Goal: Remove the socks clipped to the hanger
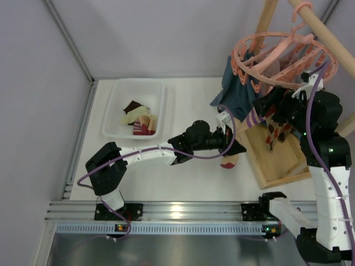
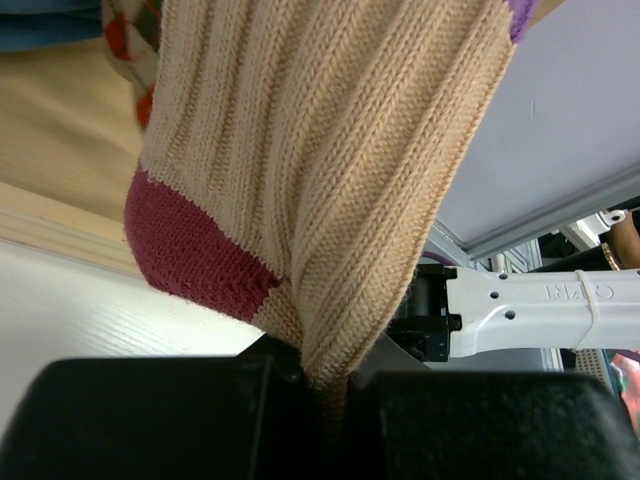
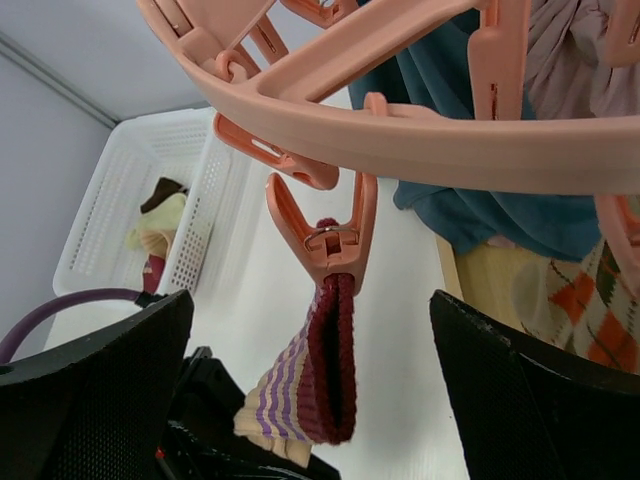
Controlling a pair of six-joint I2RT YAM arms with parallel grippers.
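Observation:
The salmon-pink hanger (image 1: pixel 277 55) hangs at the back right from a wooden pole. A beige ribbed sock (image 2: pixel 320 150) with a maroon heel and toe, purple stripes and a maroon cuff (image 3: pixel 330 350) hangs from one clip (image 3: pixel 325 235). My left gripper (image 1: pixel 233 147) is shut on this sock's lower part (image 2: pixel 335 385) and holds it taut. My right gripper (image 1: pixel 272 105) is open just under the ring (image 3: pixel 400 120). Its fingers (image 3: pixel 110 390) stand either side of the clip and cuff without touching them. An argyle sock (image 3: pixel 585 310) hangs to the right.
A white basket (image 1: pixel 119 91) at the back left holds several socks (image 1: pixel 138 119). A teal-blue cloth (image 3: pixel 480 205) and a dusty-pink garment (image 3: pixel 570 50) hang from the hanger. A wooden base board (image 1: pixel 283 163) lies under it; wooden poles (image 1: pixel 327 33) rise at the right.

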